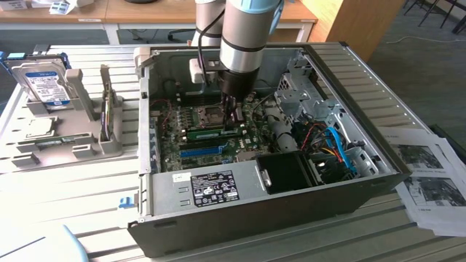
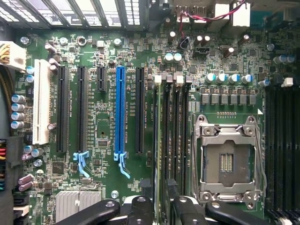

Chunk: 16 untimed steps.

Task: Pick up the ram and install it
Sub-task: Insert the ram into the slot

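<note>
ram (image 1: pixel 213 131) | long thin green stick | edge-up on motherboard (image 2: pixel 108 47) | jaws slightly apart

Vert. gripper (image 2: pixel 161 210), jaws slightly apart

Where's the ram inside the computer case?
Middle of the exterior view: the ram stands between the CPU socket and the blue slot, under the pincer.
</note>
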### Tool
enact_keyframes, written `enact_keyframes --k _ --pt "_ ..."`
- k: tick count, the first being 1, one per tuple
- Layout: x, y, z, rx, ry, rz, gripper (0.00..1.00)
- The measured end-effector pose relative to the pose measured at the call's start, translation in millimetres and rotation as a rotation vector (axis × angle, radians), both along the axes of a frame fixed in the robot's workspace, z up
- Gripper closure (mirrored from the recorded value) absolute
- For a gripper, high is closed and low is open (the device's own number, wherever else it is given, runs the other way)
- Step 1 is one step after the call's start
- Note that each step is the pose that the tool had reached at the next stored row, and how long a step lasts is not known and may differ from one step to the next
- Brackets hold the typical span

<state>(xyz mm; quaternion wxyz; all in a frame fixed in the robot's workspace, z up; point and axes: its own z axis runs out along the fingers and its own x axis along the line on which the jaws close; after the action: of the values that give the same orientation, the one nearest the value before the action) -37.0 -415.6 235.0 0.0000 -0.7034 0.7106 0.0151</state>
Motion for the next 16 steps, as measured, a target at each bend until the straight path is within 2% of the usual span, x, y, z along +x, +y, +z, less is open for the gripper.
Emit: enact_keyframes --k 16 --pt "0.1 0.0 20.9 0.0001 0.0 0.0 0.76"
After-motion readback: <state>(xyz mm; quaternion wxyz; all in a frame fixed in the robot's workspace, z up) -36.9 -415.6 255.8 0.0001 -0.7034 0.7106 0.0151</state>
